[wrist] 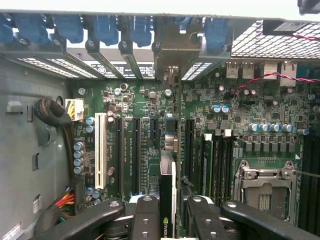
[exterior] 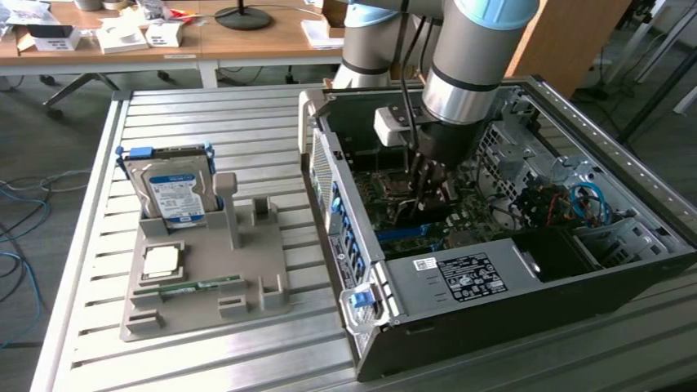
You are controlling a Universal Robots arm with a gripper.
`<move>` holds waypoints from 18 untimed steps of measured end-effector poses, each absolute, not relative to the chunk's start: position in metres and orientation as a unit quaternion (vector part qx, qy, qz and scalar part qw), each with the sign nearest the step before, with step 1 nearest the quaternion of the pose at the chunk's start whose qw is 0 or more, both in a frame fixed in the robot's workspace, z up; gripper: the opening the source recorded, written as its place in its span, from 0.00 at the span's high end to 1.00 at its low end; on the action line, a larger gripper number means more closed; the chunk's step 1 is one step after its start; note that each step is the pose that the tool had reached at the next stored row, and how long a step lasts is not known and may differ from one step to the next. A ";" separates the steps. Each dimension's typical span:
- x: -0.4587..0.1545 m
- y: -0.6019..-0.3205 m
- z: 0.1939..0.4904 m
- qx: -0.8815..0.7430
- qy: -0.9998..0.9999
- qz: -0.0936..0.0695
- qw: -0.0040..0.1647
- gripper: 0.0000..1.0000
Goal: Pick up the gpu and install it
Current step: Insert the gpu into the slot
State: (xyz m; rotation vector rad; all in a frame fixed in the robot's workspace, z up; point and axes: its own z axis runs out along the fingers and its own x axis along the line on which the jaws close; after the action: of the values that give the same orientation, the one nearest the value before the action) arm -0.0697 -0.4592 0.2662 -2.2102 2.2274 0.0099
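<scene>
My gripper [exterior: 425,189] is down inside the open computer case [exterior: 458,282], over the motherboard. In the wrist view the gripper [wrist: 168,212] is shut on the gpu [wrist: 168,192], a thin card seen edge-on between the black fingers [wrist: 146,216], with a green logo on its top edge. The card runs toward the rear wall of the case, where its silver end bracket [wrist: 175,55] stands among the blue slot clips. It sits upright over the green motherboard [wrist: 235,115], in line with the long black expansion slots [wrist: 136,155]. Whether it is seated I cannot tell.
A white slot [wrist: 101,150], the CPU socket [wrist: 265,192] and red cables [wrist: 280,77] surround the card. On the slatted table, a grey holder [exterior: 207,278] carries a silver hard drive [exterior: 172,192], a square chip [exterior: 162,261] and a green memory stick [exterior: 196,286].
</scene>
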 end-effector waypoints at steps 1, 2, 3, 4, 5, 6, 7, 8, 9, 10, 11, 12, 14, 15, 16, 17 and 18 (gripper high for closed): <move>-0.070 -0.459 0.266 -0.704 0.710 0.003 0.002 0.74; -0.070 -0.459 0.266 -0.704 0.710 0.003 0.002 0.74; -0.070 -0.459 0.266 -0.704 0.710 0.003 0.002 0.74; -0.070 -0.459 0.266 -0.704 0.710 0.003 0.002 0.74; -0.070 -0.459 0.266 -0.704 0.710 0.003 0.002 0.74; -0.070 -0.459 0.266 -0.704 0.710 0.003 0.002 0.74; -0.070 -0.459 0.266 -0.705 0.710 0.003 0.002 0.74; -0.070 -0.459 0.266 -0.705 0.709 0.003 0.002 0.74; -0.070 -0.459 0.266 -0.705 0.709 0.003 0.002 0.74; -0.070 -0.459 0.266 -0.705 0.709 0.003 0.002 0.74; -0.070 -0.459 0.266 -0.705 0.709 0.003 0.002 0.74; -0.070 -0.459 0.266 -0.705 0.709 0.003 0.002 0.74; -0.070 -0.459 0.266 -0.705 0.709 0.003 0.002 0.74; -0.070 -0.459 0.266 -0.705 0.709 0.003 0.002 0.74; -0.070 -0.459 0.266 -0.705 0.709 0.002 0.002 0.74; -0.070 -0.459 0.266 -0.706 0.709 0.002 0.003 0.74; -0.070 -0.459 0.266 -0.706 0.709 0.002 0.003 0.74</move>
State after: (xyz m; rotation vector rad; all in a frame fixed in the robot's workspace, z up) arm -0.0701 -0.4593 0.2660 -2.2128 2.2218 0.0065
